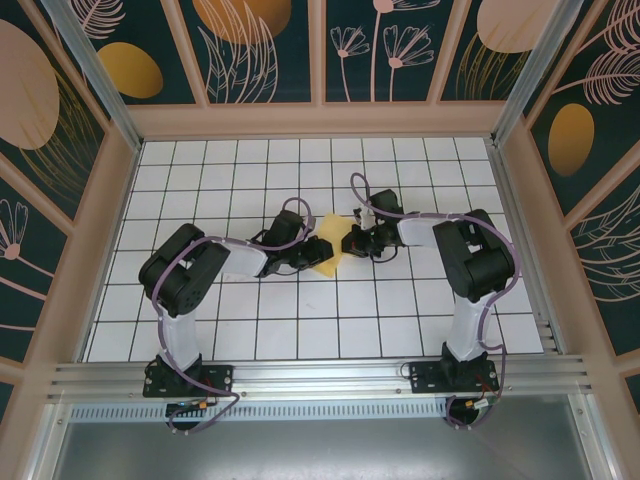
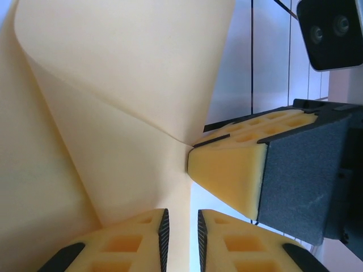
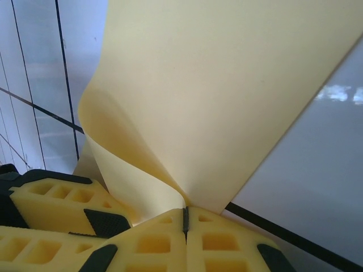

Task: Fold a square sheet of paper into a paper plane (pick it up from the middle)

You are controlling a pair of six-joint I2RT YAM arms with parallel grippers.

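right wrist view: right gripper (image 3: 185,215) pinched tight on the curled yellow square sheet of paper (image 3: 215,102); left gripper (image 2: 181,222) narrowly parted, that sheet between its pads, mid-bench (image 1: 200,300).

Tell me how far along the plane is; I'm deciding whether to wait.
Done: the sheet is partly raised and curled over. In hand: the right gripper is shut on it, and the left gripper has its jaws a little apart at the sheet's edge. Left: pressing flat creases; there is no pointed dart yet.

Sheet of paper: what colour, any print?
The sheet of paper is plain pale yellow, unprinted; clearest in the right wrist view.
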